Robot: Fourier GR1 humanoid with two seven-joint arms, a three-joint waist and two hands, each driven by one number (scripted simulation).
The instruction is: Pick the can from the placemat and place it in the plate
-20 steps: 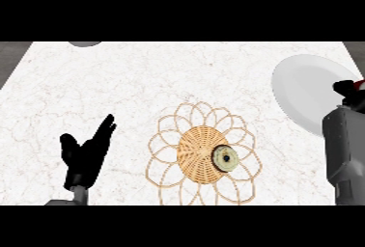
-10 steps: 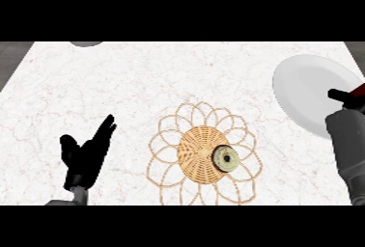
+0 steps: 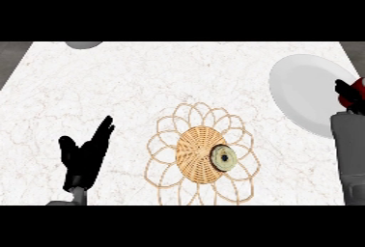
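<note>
The can (image 3: 224, 157) is in the right hand (image 3: 349, 94), hovering at the plate (image 3: 303, 91) — the left hand (image 3: 84, 157) resting open.

Round item (image 3: 224, 157) sits on woven placemat (image 3: 200, 154), right of its solid centre disc, top end facing up. White plate (image 3: 303, 91) lies upper right on marble counter (image 3: 143, 87), well apart from mat. Left hand (image 3: 84, 157) rests lower left, fingers straight, up. Right hand (image 3: 348, 95) at right edge overlaps plate rim; finger posn unclear, partly cut off.
</note>
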